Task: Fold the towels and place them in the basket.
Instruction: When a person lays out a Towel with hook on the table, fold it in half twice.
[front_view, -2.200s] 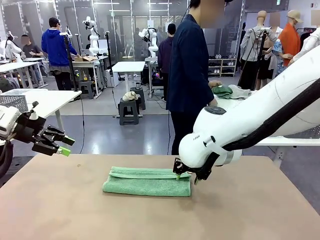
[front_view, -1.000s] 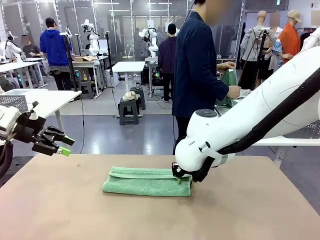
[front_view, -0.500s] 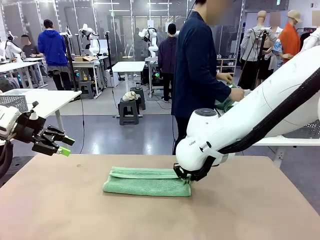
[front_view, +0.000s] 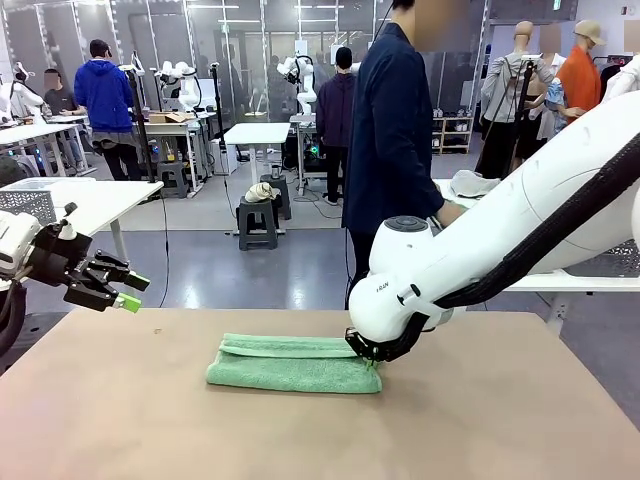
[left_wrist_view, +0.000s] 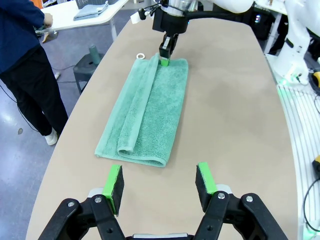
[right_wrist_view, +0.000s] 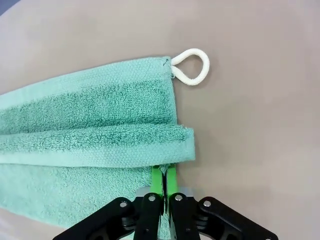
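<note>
A mint green towel (front_view: 290, 365) lies folded into a long strip in the middle of the brown table (front_view: 500, 420). A white loop (right_wrist_view: 192, 67) sticks out at its corner. My right gripper (front_view: 368, 354) is down at the towel's right end, shut on the edge of the towel (right_wrist_view: 90, 115), green pads pressed together (right_wrist_view: 164, 175). My left gripper (front_view: 135, 292) hangs open above the table's left edge, well clear of the cloth; in its wrist view the towel (left_wrist_view: 145, 110) lies ahead of the open left gripper (left_wrist_view: 159, 182). A strip of grey mesh (front_view: 615, 264) behind the right arm may be the basket.
A person in a dark jacket (front_view: 390, 150) stands at the table's far side, turned toward a white side table (front_view: 560, 283) on the right with a pale cloth heap (front_view: 475, 183). Bare tabletop lies on both sides of the towel.
My right gripper has sunk onto the towel's right end and closed its fingers on the edge. The person has lowered the green cloth at the side table. The left arm has stayed still.
</note>
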